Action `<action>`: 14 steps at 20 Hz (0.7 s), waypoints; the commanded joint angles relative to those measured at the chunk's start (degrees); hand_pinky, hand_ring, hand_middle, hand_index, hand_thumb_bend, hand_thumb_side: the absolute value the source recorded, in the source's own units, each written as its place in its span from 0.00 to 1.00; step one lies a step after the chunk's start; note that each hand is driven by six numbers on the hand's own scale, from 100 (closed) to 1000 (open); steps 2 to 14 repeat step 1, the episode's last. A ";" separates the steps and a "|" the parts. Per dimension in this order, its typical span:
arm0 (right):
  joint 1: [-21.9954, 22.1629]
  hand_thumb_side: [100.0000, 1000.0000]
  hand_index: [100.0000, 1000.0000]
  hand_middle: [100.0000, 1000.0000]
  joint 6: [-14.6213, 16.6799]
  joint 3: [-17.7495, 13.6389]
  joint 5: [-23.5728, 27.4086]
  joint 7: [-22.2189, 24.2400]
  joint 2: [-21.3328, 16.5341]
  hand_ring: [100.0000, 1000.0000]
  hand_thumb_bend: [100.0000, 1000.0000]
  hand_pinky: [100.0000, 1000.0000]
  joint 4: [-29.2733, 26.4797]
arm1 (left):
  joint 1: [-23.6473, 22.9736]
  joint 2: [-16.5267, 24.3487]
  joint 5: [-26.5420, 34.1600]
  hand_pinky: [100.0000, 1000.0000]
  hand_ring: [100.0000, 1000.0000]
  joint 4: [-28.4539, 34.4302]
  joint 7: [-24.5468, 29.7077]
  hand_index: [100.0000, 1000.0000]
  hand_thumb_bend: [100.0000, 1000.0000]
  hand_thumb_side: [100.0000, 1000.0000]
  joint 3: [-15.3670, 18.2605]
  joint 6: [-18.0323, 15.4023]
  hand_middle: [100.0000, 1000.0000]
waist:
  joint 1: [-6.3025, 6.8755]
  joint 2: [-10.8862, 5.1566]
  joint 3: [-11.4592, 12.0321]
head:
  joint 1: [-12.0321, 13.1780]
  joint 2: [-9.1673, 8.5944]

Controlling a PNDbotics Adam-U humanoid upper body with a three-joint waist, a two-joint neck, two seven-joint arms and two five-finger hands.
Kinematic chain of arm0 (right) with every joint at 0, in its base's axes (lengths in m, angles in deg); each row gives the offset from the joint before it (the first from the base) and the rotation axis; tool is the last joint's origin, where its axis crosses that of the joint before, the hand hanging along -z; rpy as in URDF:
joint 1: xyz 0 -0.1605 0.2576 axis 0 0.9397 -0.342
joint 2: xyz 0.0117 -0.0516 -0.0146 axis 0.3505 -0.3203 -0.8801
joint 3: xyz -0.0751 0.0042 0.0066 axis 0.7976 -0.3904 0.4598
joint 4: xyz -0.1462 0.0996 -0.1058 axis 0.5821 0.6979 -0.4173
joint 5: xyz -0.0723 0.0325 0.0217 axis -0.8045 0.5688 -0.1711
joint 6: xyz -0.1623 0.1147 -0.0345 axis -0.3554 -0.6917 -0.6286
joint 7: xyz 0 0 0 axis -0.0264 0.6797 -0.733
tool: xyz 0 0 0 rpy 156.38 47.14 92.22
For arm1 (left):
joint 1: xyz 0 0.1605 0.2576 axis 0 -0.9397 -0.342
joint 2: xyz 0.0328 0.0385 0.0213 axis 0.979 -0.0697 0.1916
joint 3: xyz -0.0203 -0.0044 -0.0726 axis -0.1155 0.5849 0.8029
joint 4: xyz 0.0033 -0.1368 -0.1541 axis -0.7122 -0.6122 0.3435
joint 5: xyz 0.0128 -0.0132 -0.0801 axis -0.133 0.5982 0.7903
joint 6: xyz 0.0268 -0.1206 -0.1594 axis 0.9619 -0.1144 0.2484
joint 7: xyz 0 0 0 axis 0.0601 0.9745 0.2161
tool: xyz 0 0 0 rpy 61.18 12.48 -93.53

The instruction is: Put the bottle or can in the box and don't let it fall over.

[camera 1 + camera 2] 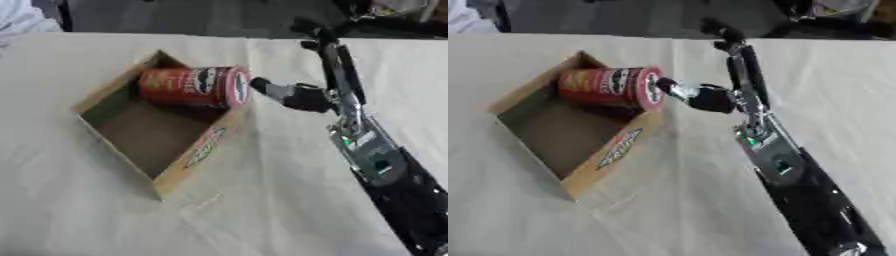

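Bench (105,215): covered in a pale, creased cloth, it is filling most of both views and carrying everything else.
Right arm (385,170): black with silver parts, it is coming in from the lower right corner and stretching up toward the far edge of the bench; a small green light is showing on its forearm.
Box (122,80): an open, shallow cardboard tray is sitting on the bench left of centre, turned so one corner is pointing toward the robot; a red and white label is showing on its near right wall.
Can (194,86): a red tube with a printed logo is lying on its side, not upright, across the box's far right corner, its pale end facing right and jutting over the right wall.
Right robot hand (293,95): it is sitting just right of the can, with one finger (262,86) reaching toward the can's pale end, held above it with a clear gap; I cannot tell whether its fingers are open or curled, and it is not wrapping the can.
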 commanded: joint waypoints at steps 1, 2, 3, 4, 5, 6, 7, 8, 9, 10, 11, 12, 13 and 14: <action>1.36 0.29 0.87 0.74 -1.25 -2.77 2.87 -2.12 -3.46 0.89 0.66 0.81 -5.61 | 0.02 2.13 -0.38 0.59 0.96 0.49 -0.01 0.63 0.37 0.54 0.57 0.12 0.67 | -0.01 -1.34 -0.30 | 0.57 0.22; 1.36 0.29 0.87 0.74 -1.25 -2.77 2.87 -2.12 -3.46 0.89 0.66 0.81 -5.61 | 0.02 2.13 -0.38 0.59 0.96 0.49 -0.01 0.63 0.37 0.54 0.57 0.12 0.67 | -0.01 -1.34 -0.30 | 0.57 0.22; 1.36 0.29 0.87 0.74 -1.25 -2.77 2.87 -2.12 -3.46 0.89 0.66 0.81 -5.61 | 0.02 2.13 -0.38 0.59 0.96 0.49 -0.01 0.63 0.37 0.54 0.57 0.12 0.67 | -0.01 -1.34 -0.30 | 0.57 0.22; 1.36 0.29 0.87 0.74 -1.25 -2.77 2.87 -2.12 -3.46 0.89 0.66 0.81 -5.61 | 0.02 2.13 -0.38 0.59 0.96 0.49 -0.01 0.63 0.37 0.54 0.57 0.12 0.67 | -0.01 -1.34 -0.30 | 0.57 0.22; 1.36 0.29 0.87 0.74 -1.25 -2.77 2.87 -2.12 -3.46 0.89 0.66 0.81 -5.61 | 0.02 2.13 -0.38 0.59 0.96 0.49 -0.01 0.63 0.37 0.54 0.57 0.12 0.67 | -0.01 -1.34 -0.30 | 0.57 0.22; 1.36 0.29 0.87 0.74 -1.25 -2.77 2.87 -2.12 -3.46 0.89 0.66 0.81 -5.61 | 0.02 2.13 -0.38 0.59 0.96 0.49 -0.01 0.63 0.37 0.54 0.57 0.12 0.67 | -0.01 -1.34 -0.30 | 0.57 0.22; 1.36 0.29 0.87 0.74 -1.25 -2.77 2.87 -2.12 -3.46 0.89 0.66 0.81 -5.61 | 0.02 2.13 -0.38 0.59 0.96 0.49 -0.01 0.63 0.37 0.54 0.57 0.12 0.67 | -0.01 -1.34 -0.30 | 0.57 0.22; 1.36 0.29 0.87 0.74 -1.25 -2.77 2.87 -2.12 -3.46 0.89 0.66 0.81 -5.61 | 0.02 2.13 -0.38 0.59 0.96 0.49 -0.01 0.63 0.37 0.54 0.57 0.12 0.67 | -0.01 -1.34 -0.30 | 0.57 0.22; 1.36 0.29 0.87 0.74 -1.25 -2.77 2.87 -2.12 -3.46 0.89 0.66 0.81 -5.61 | 0.02 2.13 -0.38 0.59 0.96 0.49 -0.01 0.63 0.37 0.54 0.57 0.12 0.67 | -0.01 -1.34 -0.30 | 0.57 0.22; 1.36 0.29 0.87 0.74 -1.25 -2.77 2.87 -2.12 -3.46 0.89 0.66 0.81 -5.61 | 0.02 2.13 -0.38 0.59 0.96 0.49 -0.01 0.63 0.37 0.54 0.57 0.12 0.67 | -0.01 -1.34 -0.30 | 0.57 0.22; 1.36 0.29 0.87 0.74 -1.25 -2.77 2.87 -2.12 -3.46 0.89 0.66 0.81 -5.61 | 0.02 2.13 -0.38 0.59 0.96 0.49 -0.01 0.63 0.37 0.54 0.57 0.12 0.67 | -0.01 -1.34 -0.30 | 0.57 0.22; 1.36 0.29 0.87 0.74 -1.25 -2.77 2.87 -2.12 -3.46 0.89 0.66 0.81 -5.61 | 0.02 2.13 -0.38 0.59 0.96 0.49 -0.01 0.63 0.37 0.54 0.57 0.12 0.67 | -0.01 -1.34 -0.30 | 0.57 0.22; 1.36 0.29 0.87 0.74 -1.25 -2.77 2.87 -2.12 -3.46 0.89 0.66 0.81 -5.61 | 0.02 2.13 -0.38 0.59 0.96 0.49 -0.01 0.63 0.37 0.54 0.57 0.12 0.67 | -0.01 -1.34 -0.30 | 0.57 0.22; 1.36 0.29 0.87 0.74 -1.25 -2.77 2.87 -2.12 -3.46 0.89 0.66 0.81 -5.61 | 0.02 2.13 -0.38 0.59 0.96 0.49 -0.01 0.63 0.37 0.54 0.57 0.12 0.67 | -0.01 -1.34 -0.30 | 0.57 0.22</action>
